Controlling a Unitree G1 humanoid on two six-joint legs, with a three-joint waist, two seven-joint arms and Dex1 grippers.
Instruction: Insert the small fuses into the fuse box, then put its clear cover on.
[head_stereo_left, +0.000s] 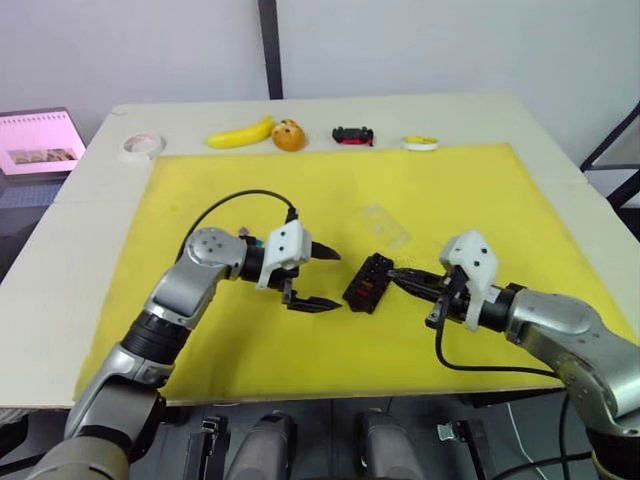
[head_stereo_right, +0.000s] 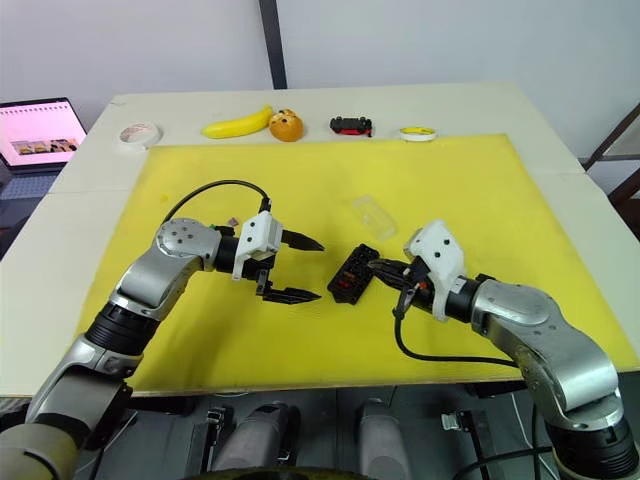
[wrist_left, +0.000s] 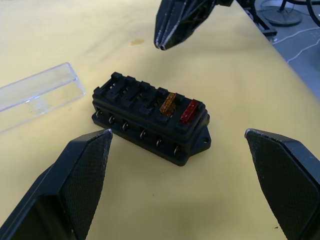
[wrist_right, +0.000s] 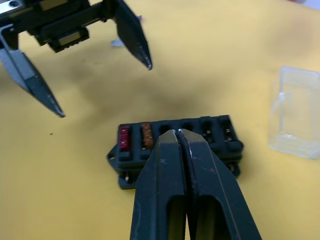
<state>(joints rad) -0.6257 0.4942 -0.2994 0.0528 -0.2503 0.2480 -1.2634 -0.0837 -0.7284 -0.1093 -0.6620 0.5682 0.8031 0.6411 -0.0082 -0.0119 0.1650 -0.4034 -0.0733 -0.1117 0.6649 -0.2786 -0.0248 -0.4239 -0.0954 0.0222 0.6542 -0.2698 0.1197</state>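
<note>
The black fuse box (head_stereo_left: 368, 283) lies on the yellow mat (head_stereo_left: 450, 200), with a red fuse (wrist_left: 190, 111) and an orange fuse (wrist_left: 168, 102) seated at one end of its slots. My left gripper (head_stereo_left: 335, 280) stands open just left of the box, one finger on each side of its near end, touching nothing. From the right, my right gripper (wrist_right: 178, 132) is shut, its tip hovering just off the box's right side. The clear cover (head_stereo_left: 385, 226) lies on the mat just behind the box. A tiny grey chip (wrist_right: 116, 43) lies behind the left gripper.
Along the table's far edge sit a banana (head_stereo_left: 240, 133), an orange toy (head_stereo_left: 289, 135), a small black-and-red car (head_stereo_left: 353, 136), a yellow ring (head_stereo_left: 420, 143) and a tape roll (head_stereo_left: 143, 146). A pink screen (head_stereo_left: 38, 140) stands at far left.
</note>
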